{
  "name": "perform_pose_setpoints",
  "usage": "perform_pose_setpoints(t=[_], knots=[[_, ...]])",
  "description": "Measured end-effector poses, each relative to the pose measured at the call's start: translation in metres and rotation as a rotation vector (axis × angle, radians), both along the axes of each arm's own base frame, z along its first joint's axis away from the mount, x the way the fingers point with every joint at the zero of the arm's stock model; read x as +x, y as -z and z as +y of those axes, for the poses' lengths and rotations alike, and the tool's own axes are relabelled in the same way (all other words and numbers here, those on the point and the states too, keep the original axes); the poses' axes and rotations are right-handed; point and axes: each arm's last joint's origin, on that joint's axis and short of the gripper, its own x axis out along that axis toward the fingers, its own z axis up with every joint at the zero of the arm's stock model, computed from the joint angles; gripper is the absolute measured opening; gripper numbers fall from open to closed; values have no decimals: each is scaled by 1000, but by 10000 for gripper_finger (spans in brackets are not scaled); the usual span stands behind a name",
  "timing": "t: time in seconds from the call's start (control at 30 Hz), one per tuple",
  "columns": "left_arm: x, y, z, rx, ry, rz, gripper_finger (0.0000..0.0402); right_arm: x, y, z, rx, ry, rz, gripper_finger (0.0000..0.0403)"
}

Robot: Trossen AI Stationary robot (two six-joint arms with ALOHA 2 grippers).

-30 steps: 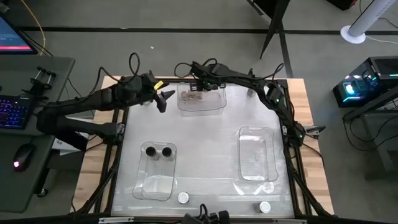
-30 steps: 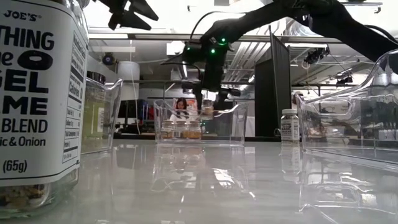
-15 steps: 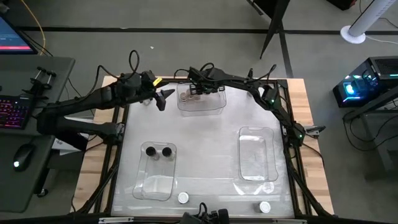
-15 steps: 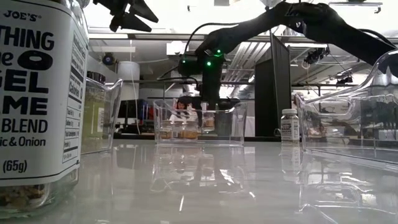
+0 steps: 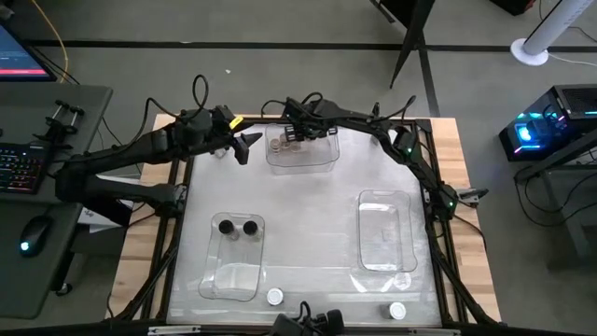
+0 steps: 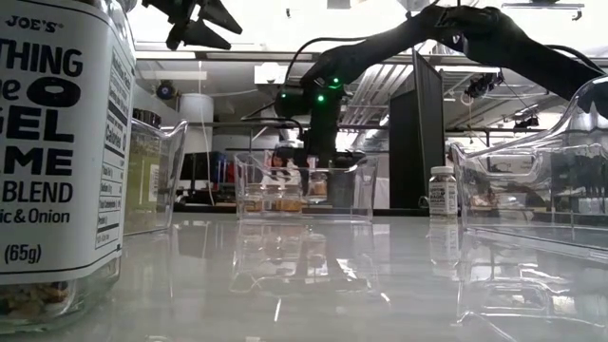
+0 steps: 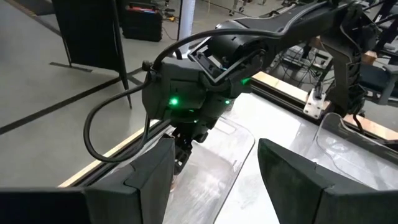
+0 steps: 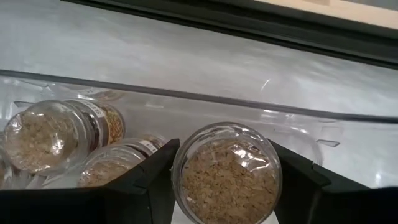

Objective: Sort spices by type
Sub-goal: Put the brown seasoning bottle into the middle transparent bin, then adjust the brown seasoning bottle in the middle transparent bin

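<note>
The right gripper (image 5: 290,137) is down inside the clear bin at the far edge of the tabletop (image 5: 308,201), its jaws part open around a spice jar (image 8: 227,172) filled with tan granules. The right wrist view shows that jar between the two dark fingers, with two more tan-filled jars (image 8: 40,135) lying just beside it in the same far bin (image 5: 303,159). In the low view the gripper hangs into that bin (image 6: 304,190) with green lights showing on the wrist above.

The left gripper (image 5: 246,147) hovers above the tabletop just left of the far bin, jaws apart and holding nothing.

Two black-lidded jars (image 5: 238,227) stand side by side in the near-left bin (image 5: 231,280). The near-right bin (image 5: 384,233) is empty. Two white-lidded jars (image 5: 274,297) stand on the tabletop by the near edge, and another small jar (image 6: 443,192) stands alone to the right of the far bin.
</note>
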Motion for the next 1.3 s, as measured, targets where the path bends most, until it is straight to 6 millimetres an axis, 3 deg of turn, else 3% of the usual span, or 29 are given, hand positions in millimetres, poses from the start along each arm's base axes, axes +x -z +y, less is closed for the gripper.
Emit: perform_pose_setpoints(t=[0.37,0.63,1.03,1.17,1.3], knots=[[0,0,0,0,0,0,218,-1,0,-2,21,-10,-9,251],[0,0,0,0,0,1,218,0,-3,-3,17,-18,-23,259],[0,1,0,-5,0,12,218,3,-61,-5,-102,-95,-66,259],[-1,2,0,-26,-8,9,218,5,-61,9,-19,-213,-79,236],[-1,3,0,-30,-9,16,218,13,-43,35,45,-314,-30,145]])
